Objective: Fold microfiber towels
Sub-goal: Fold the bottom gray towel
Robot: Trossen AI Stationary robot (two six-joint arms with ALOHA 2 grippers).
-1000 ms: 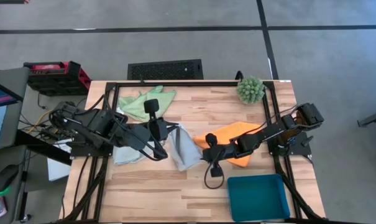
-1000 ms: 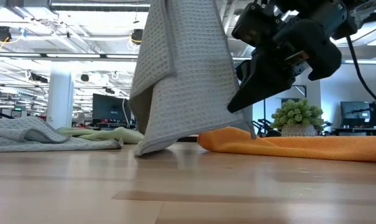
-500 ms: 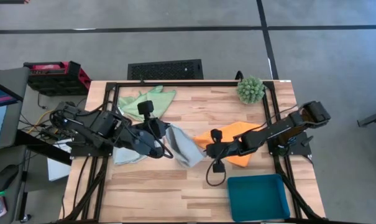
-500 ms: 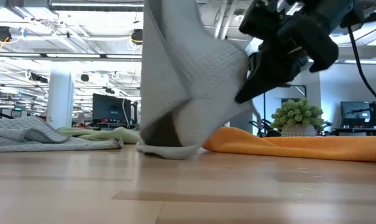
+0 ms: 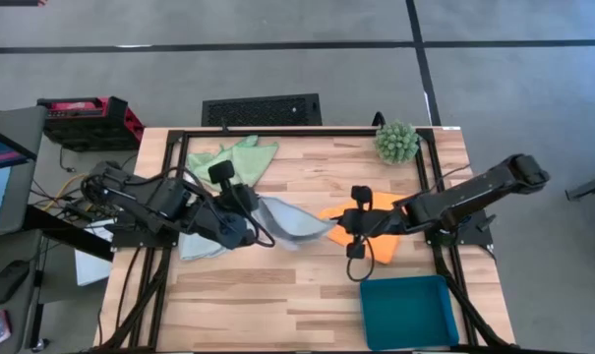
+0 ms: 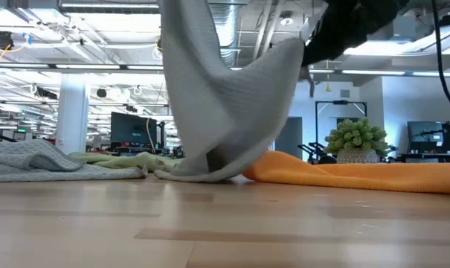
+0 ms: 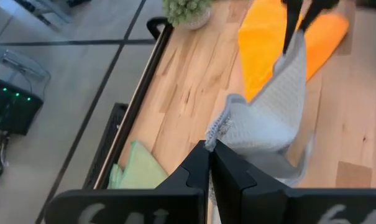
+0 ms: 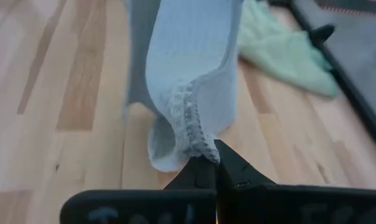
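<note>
Blue-grey towel (image 5: 295, 222) stretched mid-table between both grippers, sagging middle touching table (image 5: 307, 285). Left gripper (image 5: 261, 207) clenched on left corner, right gripper (image 5: 338, 222) clenched on right corner. Orange towel (image 5: 386, 213) just right; green towel (image 5: 230, 159) far left.

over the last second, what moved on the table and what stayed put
The right gripper drew away to the right and the left gripper shifted left, pulling the blue-grey towel out between them, each shut on a corner. The orange towel, green towel, plant and tray stayed put.
</note>
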